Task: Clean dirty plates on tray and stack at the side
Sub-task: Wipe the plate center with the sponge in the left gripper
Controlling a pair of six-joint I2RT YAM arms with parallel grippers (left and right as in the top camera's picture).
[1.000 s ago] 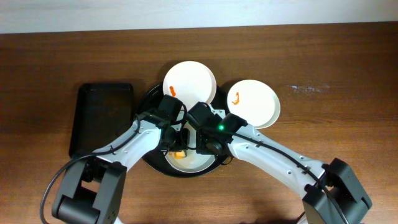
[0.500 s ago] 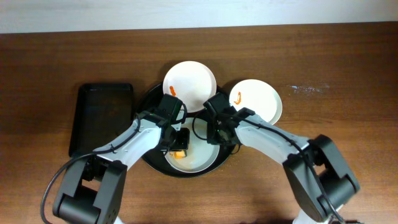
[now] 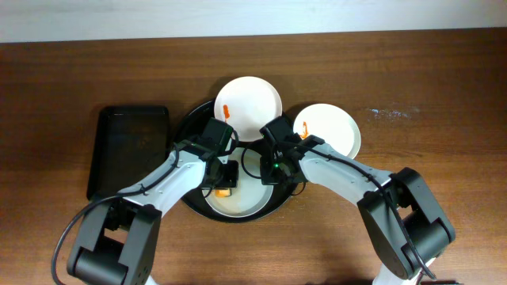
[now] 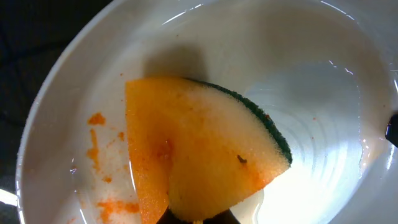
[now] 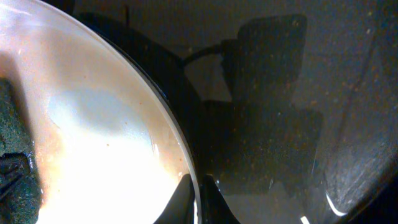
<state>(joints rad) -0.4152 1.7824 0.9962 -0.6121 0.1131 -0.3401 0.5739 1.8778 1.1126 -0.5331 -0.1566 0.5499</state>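
Note:
A white plate lies on the round black tray, with orange smears at its left. My left gripper is shut on an orange sponge with a green scouring side and presses it into the plate. My right gripper is shut on the plate's rim, one finger inside and one outside. A second dirty white plate leans on the tray's far edge. A third one, with an orange streak, sits to the right of the tray.
A black rectangular bin stands left of the tray. The wooden table stretches to the right.
The plate on the tray shifted a little left and away from me with the sponge. The two other plates moved slightly right. My right arm swung in and stays at the plate's rim.

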